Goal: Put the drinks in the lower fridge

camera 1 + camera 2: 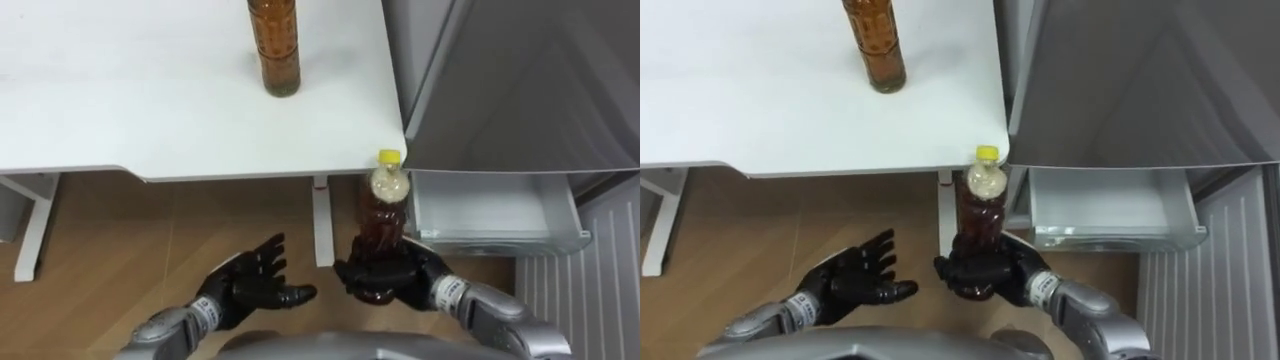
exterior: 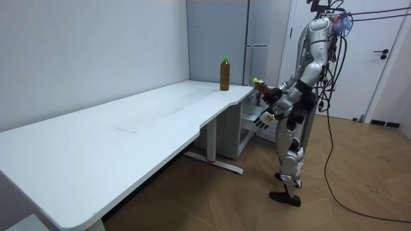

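The white bench took the biggest part of the scene, with a smooth, flat top and a rounded corner at the right near side. The robot stood upright at this corner on a wooden floor, as the room view showed. To the right of the bench was the grey fridge, with plain matt surfaces. Low at the fridge, a white plastic drawer was pulled out toward the robot; it was shallow and rectangular.

On the far part of the bench stood the tall bottle, upright, of clear plastic with ribs on its body and brown drink inside. In the room view it had a green cap.

The second bottle was off the bench, just in front of the rounded corner and to the left of the drawer. It was tilted toward the bench, also clear plastic with brown drink, and it had a yellow cap.

The right hand gripped this second bottle at its lower part, with dark fingers wrapped round the base, so the bottle rose above the hand. The left hand was near to the left of it, apart from the bottle, with palm turned inward and fingers spread loosely, holding nothing.
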Robot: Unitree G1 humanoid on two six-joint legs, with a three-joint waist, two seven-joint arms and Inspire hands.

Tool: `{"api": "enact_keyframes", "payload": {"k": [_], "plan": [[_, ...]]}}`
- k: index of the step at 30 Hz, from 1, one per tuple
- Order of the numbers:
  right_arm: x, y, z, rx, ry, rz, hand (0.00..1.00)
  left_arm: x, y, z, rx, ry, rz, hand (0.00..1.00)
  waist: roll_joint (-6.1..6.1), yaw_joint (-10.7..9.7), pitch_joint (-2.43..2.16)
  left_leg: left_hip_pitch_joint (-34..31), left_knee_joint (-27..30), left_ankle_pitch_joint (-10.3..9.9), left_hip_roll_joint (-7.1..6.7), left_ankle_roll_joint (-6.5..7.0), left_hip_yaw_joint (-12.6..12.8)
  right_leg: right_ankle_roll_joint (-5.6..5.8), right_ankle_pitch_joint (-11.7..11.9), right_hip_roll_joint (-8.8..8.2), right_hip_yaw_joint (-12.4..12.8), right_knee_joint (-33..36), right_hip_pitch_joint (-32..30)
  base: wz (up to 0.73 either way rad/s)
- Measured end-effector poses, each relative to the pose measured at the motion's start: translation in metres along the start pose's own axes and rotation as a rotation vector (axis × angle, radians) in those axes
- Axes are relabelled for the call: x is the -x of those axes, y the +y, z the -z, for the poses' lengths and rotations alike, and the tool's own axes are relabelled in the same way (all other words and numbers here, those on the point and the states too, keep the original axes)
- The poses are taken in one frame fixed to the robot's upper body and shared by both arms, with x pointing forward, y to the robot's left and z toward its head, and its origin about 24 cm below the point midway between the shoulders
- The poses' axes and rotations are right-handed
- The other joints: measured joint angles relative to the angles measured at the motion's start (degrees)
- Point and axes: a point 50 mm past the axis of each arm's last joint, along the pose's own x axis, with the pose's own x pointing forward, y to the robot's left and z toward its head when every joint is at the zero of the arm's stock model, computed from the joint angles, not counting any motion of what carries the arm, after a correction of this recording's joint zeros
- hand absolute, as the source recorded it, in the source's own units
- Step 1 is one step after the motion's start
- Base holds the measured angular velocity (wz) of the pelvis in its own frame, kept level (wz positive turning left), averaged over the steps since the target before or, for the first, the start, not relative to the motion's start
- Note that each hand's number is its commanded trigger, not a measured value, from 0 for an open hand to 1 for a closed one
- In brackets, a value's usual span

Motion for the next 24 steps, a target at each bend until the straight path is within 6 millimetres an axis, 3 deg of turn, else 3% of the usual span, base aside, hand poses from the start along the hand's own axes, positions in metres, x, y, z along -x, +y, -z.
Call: {"api": "enact_keyframes", "payload": {"k": [4, 6, 10, 17, 24], "plan": [[0.004, -0.012, -0.001, -0.094, -0.043, 0.072, 1.00, 0.007, 0.008, 0.008, 0.158, -0.026, -0.046, 0.00, -0.19, 0.3, -0.29, 0.1, 0.1, 0.0, -0.09, 0.03, -0.2, 0.02, 0.0, -0.12, -0.6, -0.5, 0.5, 0.05], [0.006, -0.018, 0.008, -0.122, -0.020, 0.118, 1.00, 0.012, 0.015, 0.018, 0.254, -0.021, -0.088, 0.00, -0.49, 0.2, -0.53, 0.5, 0.1, 0.0, -0.09, 0.02, -0.3, 0.05, 0.0, -0.04, -0.8, -1.0, 1.0, 0.05], [0.008, -0.023, 0.020, -0.150, 0.021, 0.173, 1.00, 0.017, 0.022, 0.031, 0.353, -0.014, -0.143, 0.00, -0.51, 0.5, -0.49, 0.7, 0.0, 0.0, -0.07, 0.01, -0.2, 0.06, 0.0, -0.05, -0.5, -1.0, 1.0, -0.02], [0.011, -0.031, 0.017, -0.162, 0.007, 0.263, 1.00, 0.032, 0.028, 0.054, 0.442, 0.014, -0.221, 0.00, -0.24, 0.5, -0.21, 1.4, -0.5, 0.0, -0.05, 0.01, 0.1, 0.07, 0.0, 0.01, -0.4, -0.9, 1.3, -0.02], [0.024, -0.049, 0.024, -0.379, -0.054, 0.436, 1.00, 0.045, 0.030, 0.082, 0.570, 0.060, -0.388, 0.00, 0.29, 0.3, -0.18, 0.9, -0.4, 0.0, -0.10, 0.01, -0.3, 0.07, 0.0, -0.11, -1.4, -0.9, 1.5, 0.06]]}}
